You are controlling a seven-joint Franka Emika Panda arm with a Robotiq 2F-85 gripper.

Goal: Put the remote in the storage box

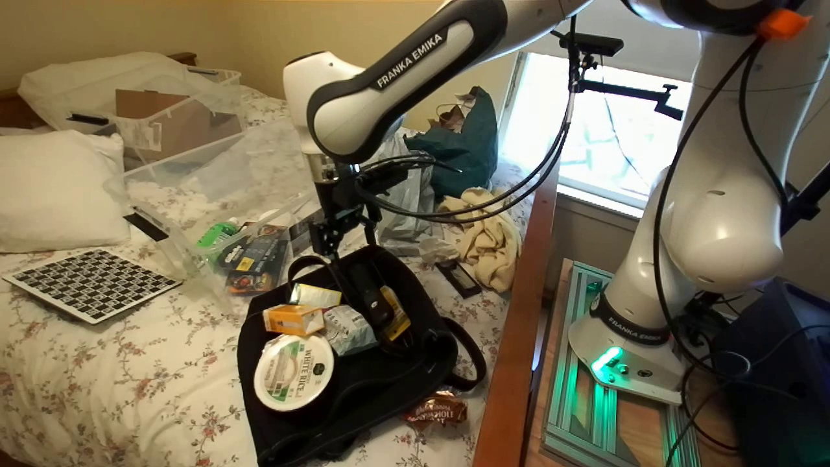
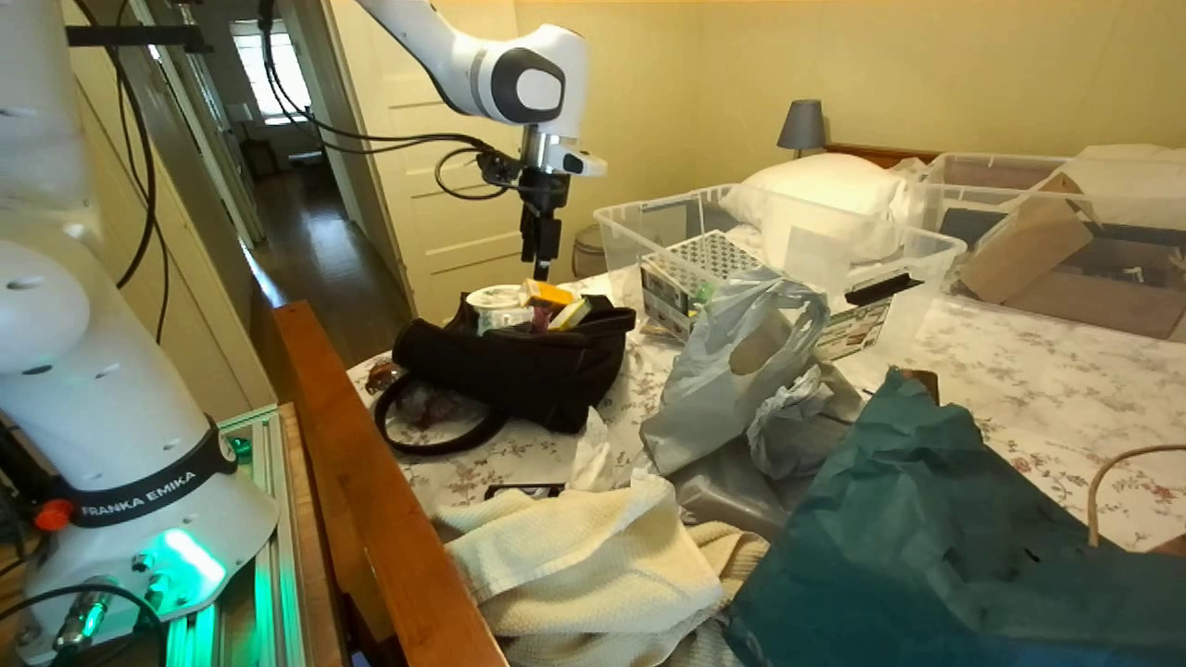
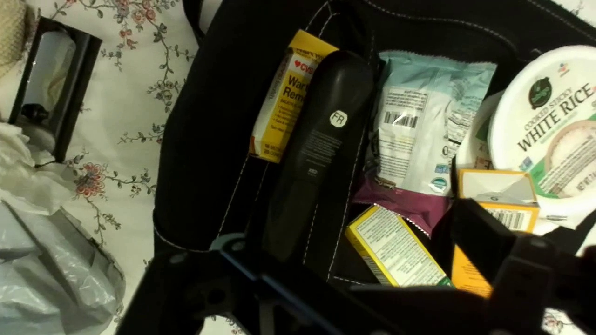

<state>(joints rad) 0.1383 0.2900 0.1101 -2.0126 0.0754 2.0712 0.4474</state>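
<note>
One arm [image 1: 418,71] reached over black bag [image 1: 369,395], forearm slanted downward, wrist near vertical, claw [image 3: 347,223] aimed down. Claw was released, jaws well apart. Black remote [image 3: 321,130] lay in bag, alongside yellow packet [image 3: 279,118]; claw contact with remote could not be determined. Storage box [image 2: 1112,289], translucent with brown inside, stood well apart from claw.

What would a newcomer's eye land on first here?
Most likely the big white robot arm, arched over the bed and glowing green at its base. Below it sits a black bag, carrying a round tub of white rice and, clearest in the wrist view, a long black remote that partly hides a yellow packet. Less striking is the clear storage box, with brown cardboard inside, at the right of an exterior view.
</note>
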